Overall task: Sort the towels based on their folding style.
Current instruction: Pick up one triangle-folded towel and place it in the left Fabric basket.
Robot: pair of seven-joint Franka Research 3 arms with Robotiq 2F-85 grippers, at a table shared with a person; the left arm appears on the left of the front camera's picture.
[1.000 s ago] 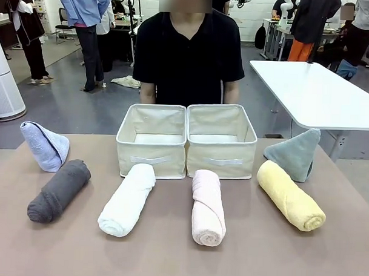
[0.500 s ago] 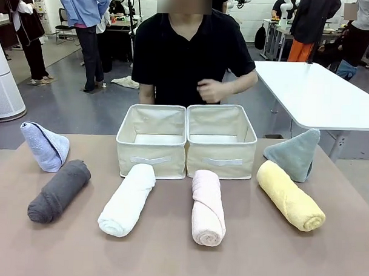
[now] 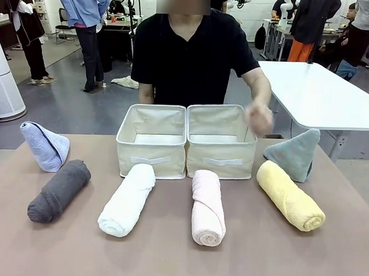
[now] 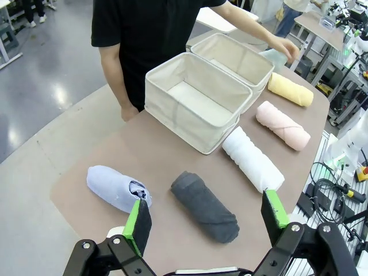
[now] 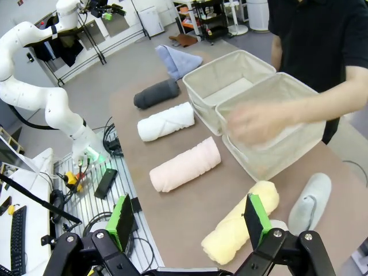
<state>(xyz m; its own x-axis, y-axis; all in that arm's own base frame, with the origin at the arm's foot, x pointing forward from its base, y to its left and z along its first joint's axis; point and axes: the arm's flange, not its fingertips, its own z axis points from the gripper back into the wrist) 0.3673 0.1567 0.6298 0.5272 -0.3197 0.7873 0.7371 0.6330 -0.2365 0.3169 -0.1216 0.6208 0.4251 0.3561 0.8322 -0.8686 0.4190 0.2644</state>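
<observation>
Brown table ahead; we hover with left gripper and right gripper both spread wide, empty. Four rolls line up, spaced for easy picking, we reckon: dark grey roll, white roll, pink roll, yellow roll. Two folds, lavender triangle and grey-green triangle, flank two baskets. One hand reaches beside the grey-green one.

It was a robotics lab: a grey floor, white worktables, loose cables and people standing at benches behind.
</observation>
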